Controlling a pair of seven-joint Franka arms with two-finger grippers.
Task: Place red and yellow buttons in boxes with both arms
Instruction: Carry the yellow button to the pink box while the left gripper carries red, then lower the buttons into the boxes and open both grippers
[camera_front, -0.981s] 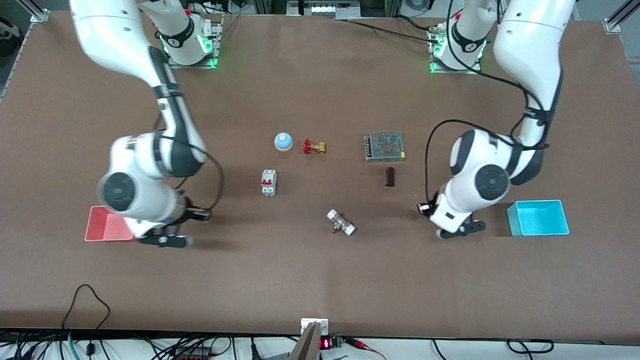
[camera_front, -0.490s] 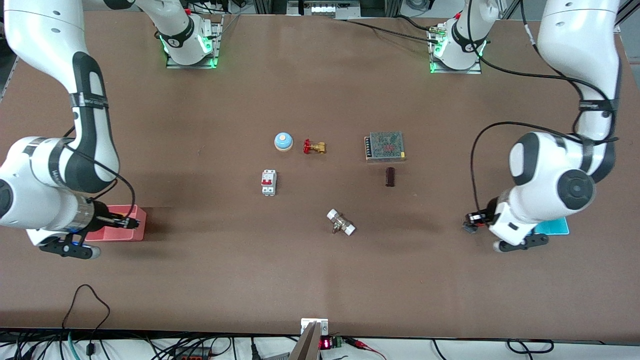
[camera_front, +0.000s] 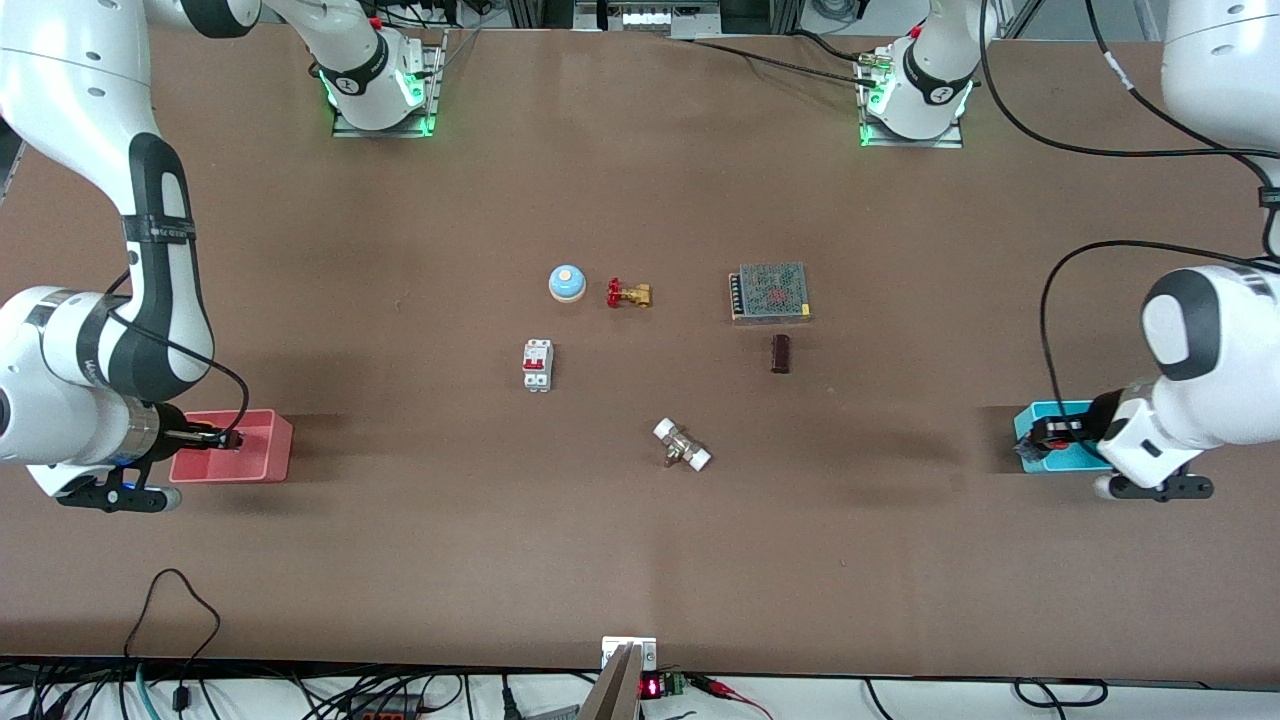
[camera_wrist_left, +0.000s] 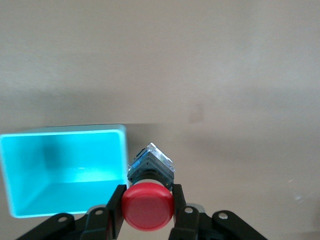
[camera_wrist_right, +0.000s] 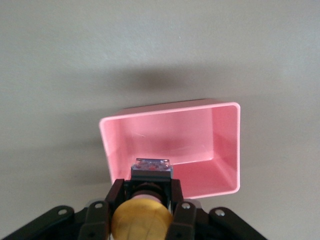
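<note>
Both arms have swung outward since the earlier frames, each now hanging at its own bin. At the right arm's end of the table, we see the right arm folded down with its forearm level, and the right gripper (camera_front: 232, 438) over the pink-red box (camera_front: 262, 468). In the right wrist view its fingers (camera_wrist_right: 177, 195) are closed on the yellow button (camera_wrist_right: 140, 218), the cap toward the camera and the black body pointing at the box's open inside.

Mid-table we see a blue dome bell (camera_front: 566, 283), a brass valve (camera_front: 629, 294), a circuit breaker (camera_front: 537, 365) and a mesh-topped metal unit (camera_front: 770, 292).

At the left arm's end, the left arm is bent low, and the left gripper (camera_front: 1042, 437) sits over the cyan-blue box (camera_front: 1068, 458) at its edge. Its fingers (camera_wrist_left: 117, 207) clamp the red button (camera_wrist_left: 148, 206), which the left wrist view shows just beside the box wall, over bare table (camera_wrist_left: 225, 75).
</note>
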